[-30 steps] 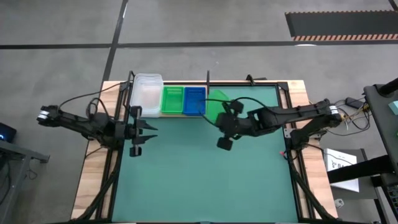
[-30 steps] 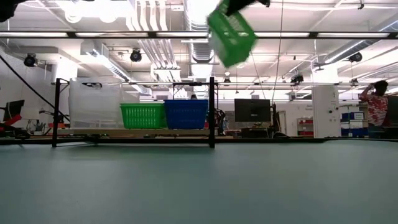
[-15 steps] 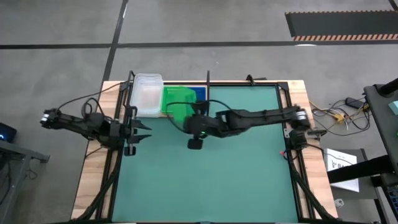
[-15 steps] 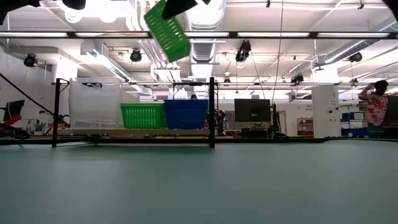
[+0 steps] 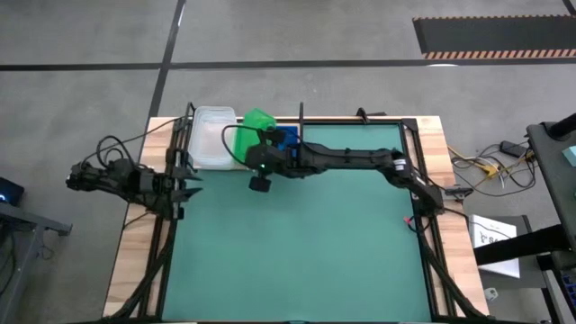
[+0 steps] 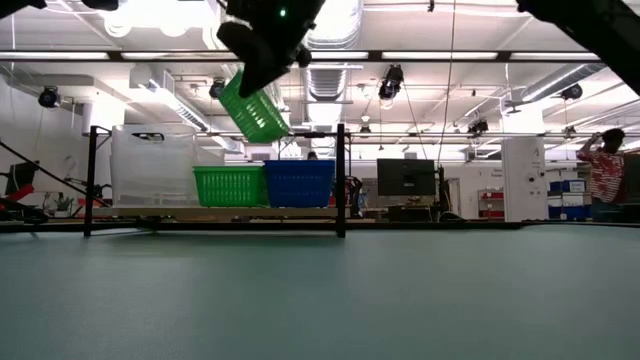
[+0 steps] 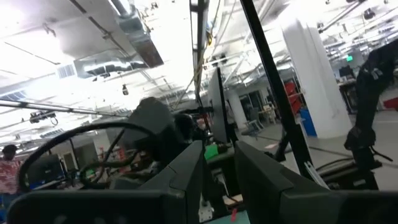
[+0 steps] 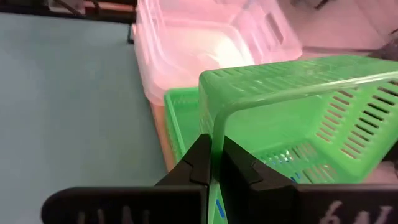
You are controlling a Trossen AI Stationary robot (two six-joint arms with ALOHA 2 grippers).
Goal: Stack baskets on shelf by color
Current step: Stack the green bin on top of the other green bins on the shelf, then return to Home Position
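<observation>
Above the shelf point(image 6: 215, 213) at the green mat's point(image 5: 297, 243) far edge, my right gripper point(image 8: 211, 163) clamps a tilted green basket point(image 6: 254, 108). Ceiling ducts point(image 6: 240, 40) run overhead.

The right arm stretches far across to the rear left, its pincer point(image 5: 262, 158) clamped on a rim, while the left arm waits at the left edge, pincer point(image 5: 183, 191) narrowly parted.

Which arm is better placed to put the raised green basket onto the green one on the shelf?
The right: its end effector already grips the green basket above the shelf's green basket. The left end effector waits aside.
</observation>
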